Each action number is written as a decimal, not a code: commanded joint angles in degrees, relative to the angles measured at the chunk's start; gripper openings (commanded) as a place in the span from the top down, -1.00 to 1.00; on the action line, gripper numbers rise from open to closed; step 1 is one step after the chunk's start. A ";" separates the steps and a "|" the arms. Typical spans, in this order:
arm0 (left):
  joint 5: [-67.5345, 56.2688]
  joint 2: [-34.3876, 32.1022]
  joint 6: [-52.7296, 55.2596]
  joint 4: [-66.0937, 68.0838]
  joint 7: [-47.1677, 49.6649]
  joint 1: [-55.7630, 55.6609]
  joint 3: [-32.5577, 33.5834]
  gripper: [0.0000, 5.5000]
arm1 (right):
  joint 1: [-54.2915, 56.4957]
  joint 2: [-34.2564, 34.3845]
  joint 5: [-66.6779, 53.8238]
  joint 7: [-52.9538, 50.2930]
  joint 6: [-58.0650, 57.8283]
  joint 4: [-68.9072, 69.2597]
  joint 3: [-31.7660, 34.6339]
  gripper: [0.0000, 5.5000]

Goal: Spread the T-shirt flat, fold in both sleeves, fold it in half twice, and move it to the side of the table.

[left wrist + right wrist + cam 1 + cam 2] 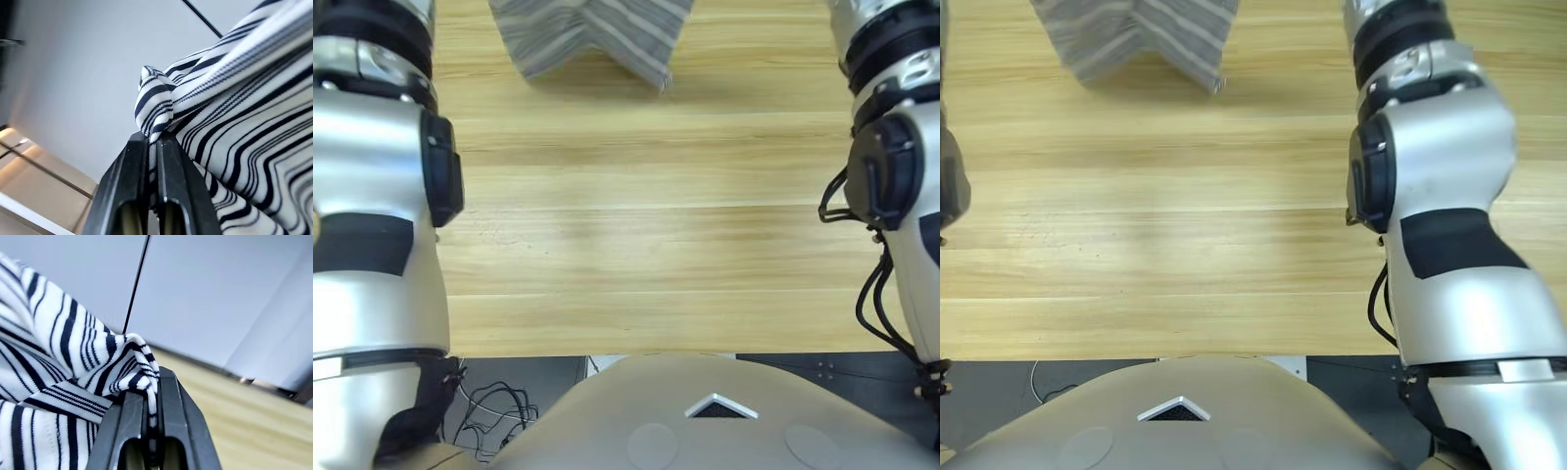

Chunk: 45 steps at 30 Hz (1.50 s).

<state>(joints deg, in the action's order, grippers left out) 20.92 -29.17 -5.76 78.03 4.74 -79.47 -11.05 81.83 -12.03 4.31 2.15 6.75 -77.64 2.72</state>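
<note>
- The left end effector [152,139] is closed tight on a small bunch of the T-shirt [234,112].
- Its two dark fingers [131,171] stand very close together, with only a thin strip of striped cloth between them.
- A little fold of the cloth pokes out just past the left fingertips. The rest of the shirt spreads away from them in wide wavy folds.
- The right end effector [152,379] is pinched tight on another bunch of the shirt in the same way.
- Its fingers [172,406] are also nearly together, with a thin edge of cloth squeezed between them.
- A small puff of cloth sits right at the right fingertips, and the rest of the shirt falls away to one side of them.
- From the head, the shirt hangs between the two arms, over the far part of the table [646,245].
- Its lower edge makes a zigzag shape and throws a soft shadow on the wood just under it.
- I cannot tell if that lower edge touches the table.
- The shirt is white with dark stripes.
</note>
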 commanded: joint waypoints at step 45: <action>-28.60 -35.67 -22.94 -83.93 -71.05 91.96 8.44 0.19 | -62.69 -23.82 -9.10 86.31 -5.23 51.72 -14.96 0.43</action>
<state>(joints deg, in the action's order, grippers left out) -7.89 -64.44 -29.19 -5.39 -64.91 11.44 -1.99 19.35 -34.35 -4.77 87.87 0.89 -26.25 -11.68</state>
